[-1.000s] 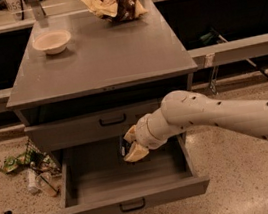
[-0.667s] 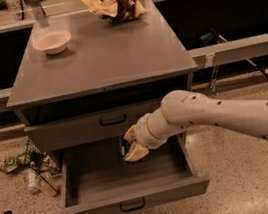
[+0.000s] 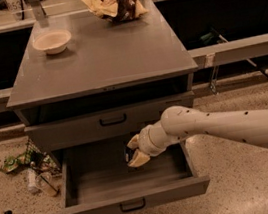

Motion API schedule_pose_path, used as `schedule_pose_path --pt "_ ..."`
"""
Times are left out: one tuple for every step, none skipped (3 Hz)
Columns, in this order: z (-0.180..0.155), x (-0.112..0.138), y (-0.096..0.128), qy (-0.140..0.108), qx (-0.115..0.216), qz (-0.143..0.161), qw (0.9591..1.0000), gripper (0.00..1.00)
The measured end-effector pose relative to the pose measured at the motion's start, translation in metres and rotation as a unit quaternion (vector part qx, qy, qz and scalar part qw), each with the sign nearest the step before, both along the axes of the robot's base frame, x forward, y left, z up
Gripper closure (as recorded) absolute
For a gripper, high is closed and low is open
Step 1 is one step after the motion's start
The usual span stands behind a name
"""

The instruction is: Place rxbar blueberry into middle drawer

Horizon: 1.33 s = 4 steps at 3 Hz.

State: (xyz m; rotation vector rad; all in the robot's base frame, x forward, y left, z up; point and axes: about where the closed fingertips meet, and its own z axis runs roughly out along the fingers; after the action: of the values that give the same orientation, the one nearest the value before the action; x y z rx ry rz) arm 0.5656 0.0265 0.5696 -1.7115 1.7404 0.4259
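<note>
Hanging over the open middle drawer [image 3: 100,181], the gripper [image 3: 134,152] pinches what looks like the rxbar blueberry [image 3: 128,154], a dark sliver between its pale fingers [image 3: 138,160]. I'd judge the bar light, flat and slick-wrapped (a grip across its narrow width suits it). I count one bar, one open drawer, one shut drawer front [image 3: 77,130] above, one bowl [image 3: 52,41] and one snack bag [image 3: 115,5] on the cabinet [image 3: 101,58].

My gripper [image 3: 132,152] hangs over the far half of the open middle drawer [image 3: 100,181], and a dark sliver [image 3: 128,154] at it is too small for me to identify. The arm [image 3: 218,126] hides part of the drawer's right wall and runs off the right edge. Floor litter [image 3: 32,168] at left is blurred.
</note>
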Motion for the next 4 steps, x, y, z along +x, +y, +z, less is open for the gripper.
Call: schedule_pose_path --pt "-0.049 0.009 0.001 0.016 -0.001 0.004 0.9999 1.00" --pt "-0.082 0.015 -0.001 0.022 -0.019 -0.004 0.9996 0.85" --pt "-0.093 0.018 -0.004 0.017 -0.032 -0.016 0.9992 0.62" --pt "-0.088 0.020 -0.010 0.012 -0.039 -0.029 0.9988 0.40"
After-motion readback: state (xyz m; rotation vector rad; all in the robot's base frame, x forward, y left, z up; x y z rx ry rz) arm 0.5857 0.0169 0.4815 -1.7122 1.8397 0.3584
